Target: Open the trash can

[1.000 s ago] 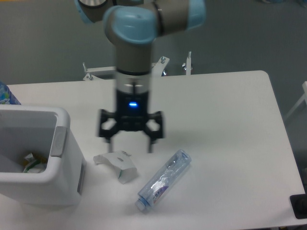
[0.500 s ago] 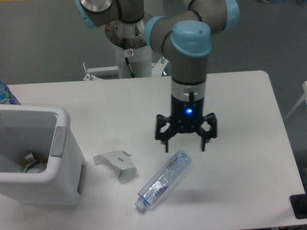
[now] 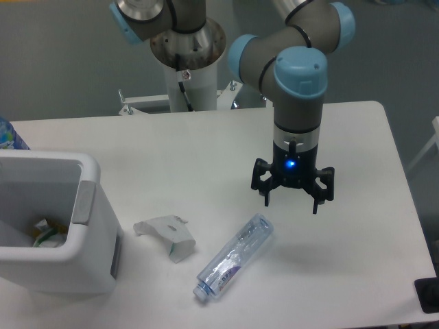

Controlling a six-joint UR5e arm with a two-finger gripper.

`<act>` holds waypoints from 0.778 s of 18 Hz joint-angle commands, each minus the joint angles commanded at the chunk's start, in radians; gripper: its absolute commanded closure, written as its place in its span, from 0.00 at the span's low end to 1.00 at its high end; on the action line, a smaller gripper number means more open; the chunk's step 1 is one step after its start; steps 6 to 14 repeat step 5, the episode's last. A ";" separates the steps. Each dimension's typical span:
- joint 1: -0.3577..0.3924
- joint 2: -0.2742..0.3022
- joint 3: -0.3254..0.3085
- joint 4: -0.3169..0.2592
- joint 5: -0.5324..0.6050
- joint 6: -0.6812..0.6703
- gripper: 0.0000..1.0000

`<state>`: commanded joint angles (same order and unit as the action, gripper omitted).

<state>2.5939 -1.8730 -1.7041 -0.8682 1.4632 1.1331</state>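
Gaping white trash can [image 3: 89,226], rubbish inside.

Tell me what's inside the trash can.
The trash can stands open; crumpled scraps, white and greenish, lie at the bottom. Its near wall hides the rest of the inside.

bottle [image 3: 233,257] label blurred, no legible text

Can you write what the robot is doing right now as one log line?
gripper: open, empty, above table | trash can: open top, rubbish inside | bottle: lying flat
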 joint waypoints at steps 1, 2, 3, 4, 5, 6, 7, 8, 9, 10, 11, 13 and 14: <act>0.000 -0.002 -0.009 0.000 0.026 0.045 0.00; 0.000 0.000 -0.014 0.000 0.046 0.071 0.00; 0.000 0.000 -0.017 0.002 0.051 0.080 0.00; 0.000 -0.002 -0.017 0.002 0.051 0.080 0.00; 0.000 -0.002 -0.017 0.002 0.051 0.080 0.00; 0.000 -0.002 -0.017 0.002 0.051 0.080 0.00; 0.000 -0.002 -0.017 0.002 0.051 0.080 0.00; 0.000 -0.002 -0.017 0.002 0.051 0.080 0.00; 0.000 -0.002 -0.017 0.002 0.051 0.080 0.00; 0.000 -0.002 -0.017 0.002 0.051 0.080 0.00; 0.000 -0.002 -0.017 0.002 0.051 0.080 0.00; 0.000 -0.002 -0.017 0.002 0.051 0.080 0.00; 0.000 -0.002 -0.017 0.002 0.051 0.080 0.00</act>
